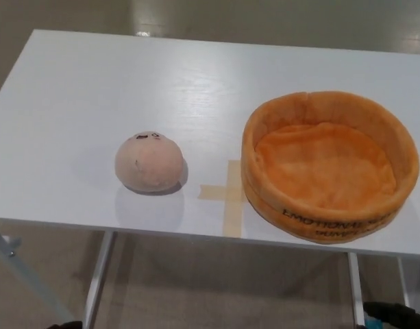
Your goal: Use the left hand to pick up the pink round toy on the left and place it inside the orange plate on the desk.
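Pink and round, the plush toy sits on the white desk, resting on the bare tabletop with a small dark face marked on its upper side and a soft reflection under it on the glossy surface. Taking the toy as the landmark: to its right, near but not touching it, a cross of pale tape is stuck flat on the desk. Farther right of the toy, beyond the tape, stands the orange plate, a soft fabric dish with a high padded wall, dark lettering along its front side and nothing inside it; its left wall meets the right arm of the tape cross. The toy and the plate are well apart, with the tape between them. Below the toy, past the near edge of the desk, white metal legs run down toward a beige floor. Beyond the far edge of the desk, above the toy, more floor shows with a bright glare on it. The robot's right hand shows only in part at the bottom right edge of the head view, so the state of its fingers cannot be told.
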{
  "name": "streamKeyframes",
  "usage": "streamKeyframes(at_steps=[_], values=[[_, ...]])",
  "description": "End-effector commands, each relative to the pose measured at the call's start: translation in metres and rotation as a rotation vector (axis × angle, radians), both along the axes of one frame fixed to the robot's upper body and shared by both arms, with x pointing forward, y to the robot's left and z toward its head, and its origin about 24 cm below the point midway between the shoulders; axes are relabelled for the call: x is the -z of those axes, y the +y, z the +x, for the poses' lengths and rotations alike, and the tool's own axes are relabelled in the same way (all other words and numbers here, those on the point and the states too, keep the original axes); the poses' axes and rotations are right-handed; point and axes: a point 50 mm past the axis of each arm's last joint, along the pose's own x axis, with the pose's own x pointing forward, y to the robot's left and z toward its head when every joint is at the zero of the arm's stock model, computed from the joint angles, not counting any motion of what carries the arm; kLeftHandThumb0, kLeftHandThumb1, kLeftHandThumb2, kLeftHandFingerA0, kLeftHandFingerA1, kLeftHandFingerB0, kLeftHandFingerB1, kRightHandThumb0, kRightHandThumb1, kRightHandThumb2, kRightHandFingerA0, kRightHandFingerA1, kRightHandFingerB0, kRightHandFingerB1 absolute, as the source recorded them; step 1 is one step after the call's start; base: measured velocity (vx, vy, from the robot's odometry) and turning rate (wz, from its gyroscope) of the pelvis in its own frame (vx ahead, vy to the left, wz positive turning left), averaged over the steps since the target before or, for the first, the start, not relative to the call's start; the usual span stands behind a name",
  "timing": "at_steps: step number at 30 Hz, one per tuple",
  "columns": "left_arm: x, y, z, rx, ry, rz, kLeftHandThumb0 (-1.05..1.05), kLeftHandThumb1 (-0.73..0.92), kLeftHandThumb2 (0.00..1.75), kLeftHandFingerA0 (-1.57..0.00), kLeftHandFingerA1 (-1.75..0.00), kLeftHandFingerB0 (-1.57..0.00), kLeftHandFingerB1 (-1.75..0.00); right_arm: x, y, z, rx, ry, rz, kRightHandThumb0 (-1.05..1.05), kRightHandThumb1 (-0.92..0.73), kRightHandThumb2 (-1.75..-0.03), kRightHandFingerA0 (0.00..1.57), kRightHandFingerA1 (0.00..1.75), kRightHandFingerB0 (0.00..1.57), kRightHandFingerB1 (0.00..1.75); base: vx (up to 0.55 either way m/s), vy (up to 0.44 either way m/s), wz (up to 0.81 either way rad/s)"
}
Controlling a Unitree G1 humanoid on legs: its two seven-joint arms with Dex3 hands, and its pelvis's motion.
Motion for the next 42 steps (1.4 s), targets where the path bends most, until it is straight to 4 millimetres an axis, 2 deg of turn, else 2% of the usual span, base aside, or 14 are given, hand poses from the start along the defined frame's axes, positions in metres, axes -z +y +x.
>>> streamKeyframes(at_steps=[1, 9, 10, 12, 13, 15, 21, 22, 24, 29, 30, 35, 36, 42], values=[[-0.001, 0.003, -0.004, -0.028, -0.038, -0.005, -0.37, 0.48, 0.55, -0.34, -0.36, -0.37, -0.33, 0.000, 0.000, -0.003, 0.027, -0.034, -0.010, -0.24, -0.55, -0.55, 0.63, 0.63, 0.59, 0.48, 0.00, 0.000, 0.00], [-0.001, 0.001, -0.004, 0.062, -0.044, 0.001, -0.40, 0.48, 0.56, -0.25, -0.34, -0.29, -0.31, 0.001, 0.000, -0.003, 0.024, -0.029, -0.010, -0.28, -0.55, -0.55, 0.61, 0.61, 0.58, 0.47, 0.00, 0.000, 0.00], [-0.003, -0.001, -0.004, 0.185, -0.041, -0.012, -0.27, 0.38, 0.90, -0.01, -0.51, 0.00, -0.47, 0.000, 0.000, -0.003, 0.033, -0.033, -0.004, -0.25, -0.55, -0.55, 0.63, 0.61, 0.59, 0.48, 0.00, 0.000, 0.00], [-0.003, -0.003, -0.005, 0.238, -0.037, -0.020, -0.27, 0.38, 0.90, -0.01, -0.51, 0.00, -0.47, 0.000, 0.000, -0.003, 0.036, -0.035, -0.004, -0.25, -0.55, -0.55, 0.63, 0.61, 0.59, 0.48, 0.00, 0.000, 0.00], [-0.004, -0.004, -0.005, 0.357, -0.012, 0.016, -0.43, 0.47, 0.57, -0.07, -0.23, -0.12, -0.28, 0.000, -0.001, -0.003, 0.030, -0.034, -0.010, -0.25, -0.55, -0.56, 0.62, 0.60, 0.58, 0.47, 0.00, 0.000, 0.00], [-0.004, -0.007, -0.005, 0.456, 0.005, 0.026, -0.45, 0.48, 0.55, 0.00, -0.26, -0.10, -0.28, 0.000, -0.001, -0.003, 0.025, -0.032, -0.014, -0.25, -0.56, -0.56, 0.60, 0.59, 0.57, 0.47, 0.00, 0.000, 0.00], [-0.020, -0.024, -0.007, 0.923, -0.028, 0.016, -0.58, 0.53, 0.56, -0.04, -0.25, -0.11, -0.28, -0.001, -0.001, -0.001, 0.023, -0.039, -0.014, -0.25, -0.55, -0.55, 0.63, 0.63, 0.59, 0.48, 0.00, 0.000, 0.00], [-0.024, -0.027, -0.008, 0.977, -0.050, 0.020, -0.57, 0.37, 0.78, 0.00, -0.33, -0.10, -0.42, -0.002, -0.001, -0.001, 0.025, -0.044, -0.014, -0.24, -0.54, -0.55, 0.63, 0.65, 0.60, 0.49, 0.00, 0.000, 0.00], [-0.037, -0.036, -0.007, 1.078, -0.109, 0.032, -0.65, 0.43, 0.73, -0.06, -0.30, -0.11, -0.38, -0.002, -0.001, 0.000, 0.031, -0.044, -0.007, -0.24, -0.54, -0.55, 0.63, 0.62, 0.60, 0.47, 0.00, 0.000, 0.00], [-0.066, -0.054, -0.008, 1.226, -0.185, 0.008, -0.34, 0.36, 0.93, 0.00, -0.49, 0.00, -0.47, -0.001, 0.000, -0.001, 0.026, -0.039, -0.007, -0.24, -0.56, -0.56, 0.62, 0.59, 0.57, 0.46, 0.00, 0.000, 0.00], [-0.070, -0.057, -0.009, 1.242, -0.203, -0.018, -0.54, 0.56, 0.57, -0.19, -0.30, -0.20, -0.28, -0.001, 0.000, -0.001, 0.024, -0.040, -0.008, -0.24, -0.56, -0.56, 0.62, 0.59, 0.57, 0.47, 0.00, 0.000, 0.00], [-0.110, -0.084, -0.012, 1.412, -0.313, -0.157, -0.56, 0.55, 0.57, -0.25, -0.31, -0.25, -0.29, -0.001, 0.000, -0.001, 0.027, -0.042, -0.009, -0.23, -0.55, -0.56, 0.62, 0.62, 0.59, 0.47, 0.00, 0.000, 0.00], [-0.121, -0.089, -0.011, 1.449, -0.327, -0.202, -0.59, 0.46, 0.74, -0.15, -0.41, -0.20, -0.39, -0.001, 0.000, -0.001, 0.027, -0.041, -0.007, -0.23, -0.56, -0.56, 0.62, 0.59, 0.58, 0.47, 0.00, 0.000, 0.00], [-0.177, -0.108, -0.011, 1.615, -0.533, -0.281, -0.57, 0.57, 0.58, -0.28, -0.33, -0.30, -0.31, -0.002, 0.001, 0.001, 0.025, -0.049, 0.000, -0.24, -0.56, -0.56, 0.63, 0.62, 0.58, 0.48, 0.00, 0.000, 0.00]])
